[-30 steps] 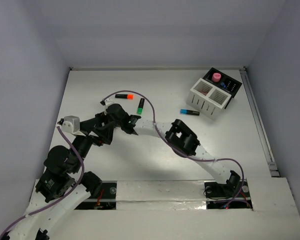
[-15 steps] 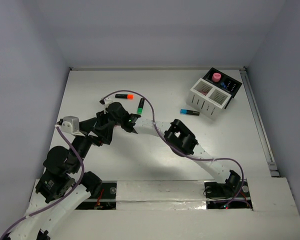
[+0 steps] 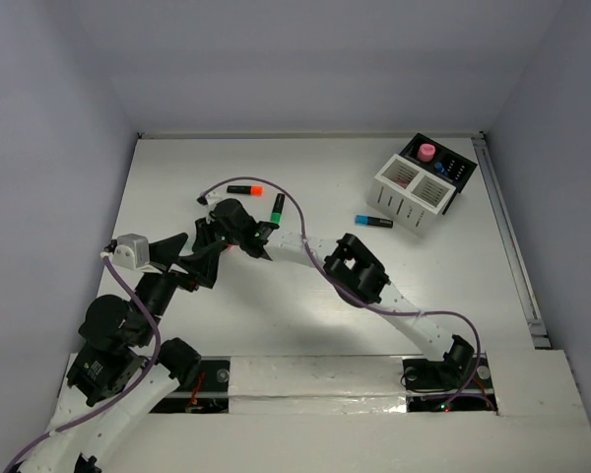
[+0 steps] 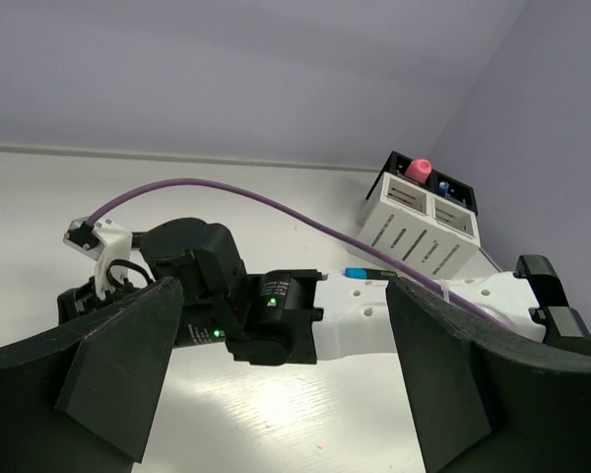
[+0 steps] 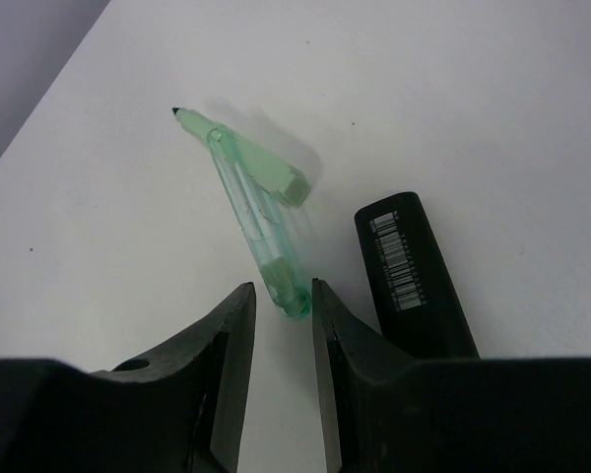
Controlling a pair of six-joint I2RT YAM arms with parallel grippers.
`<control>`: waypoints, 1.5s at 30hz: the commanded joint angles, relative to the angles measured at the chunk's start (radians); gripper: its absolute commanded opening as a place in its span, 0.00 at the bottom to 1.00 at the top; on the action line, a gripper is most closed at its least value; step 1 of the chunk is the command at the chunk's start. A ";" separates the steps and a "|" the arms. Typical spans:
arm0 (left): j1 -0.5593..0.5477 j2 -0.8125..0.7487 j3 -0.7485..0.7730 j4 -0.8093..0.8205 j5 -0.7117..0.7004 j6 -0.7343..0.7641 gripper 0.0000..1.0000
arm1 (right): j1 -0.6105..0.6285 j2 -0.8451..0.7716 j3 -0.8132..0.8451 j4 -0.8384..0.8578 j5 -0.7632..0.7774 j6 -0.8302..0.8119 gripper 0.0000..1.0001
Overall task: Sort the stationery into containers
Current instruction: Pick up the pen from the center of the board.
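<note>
Black barcoded marker (image 5: 414, 281) is crowding your right end effector (image 5: 284, 296), lying just beside the translucent pale-green pen (image 5: 246, 197) on the white bench (image 5: 128, 246). Pen's running away from the fingers, tip pointing far-left. Narrow jaws are straddling its tail, grip unclear. Left end effector (image 4: 284, 296) is standing wide open.

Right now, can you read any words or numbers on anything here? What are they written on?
No text can be read as words or numbers.
On the black highlighter: a white barcode sticker with tiny digits, too small to read.
On the blue-capped marker: any print is too small to tell.
On the green pen: no writing shows.
</note>
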 commanded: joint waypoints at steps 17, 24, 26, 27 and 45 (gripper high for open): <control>0.024 0.012 -0.011 0.055 0.024 0.002 0.81 | 0.000 -0.084 -0.216 0.161 -0.131 -0.026 0.11; 0.033 0.018 -0.013 0.067 0.035 -0.012 0.80 | 0.000 -0.209 -0.349 0.304 -0.198 -0.033 0.04; 0.033 0.022 -0.013 0.073 0.033 -0.026 0.78 | 0.000 -0.247 -0.383 0.334 -0.221 -0.029 0.03; 0.033 0.024 -0.013 0.075 0.033 -0.030 0.77 | 0.000 -0.288 -0.418 0.365 -0.229 -0.025 0.02; 0.033 0.208 -0.056 0.305 0.021 -0.216 0.58 | 0.000 -0.937 -1.113 0.378 -0.166 -0.026 0.00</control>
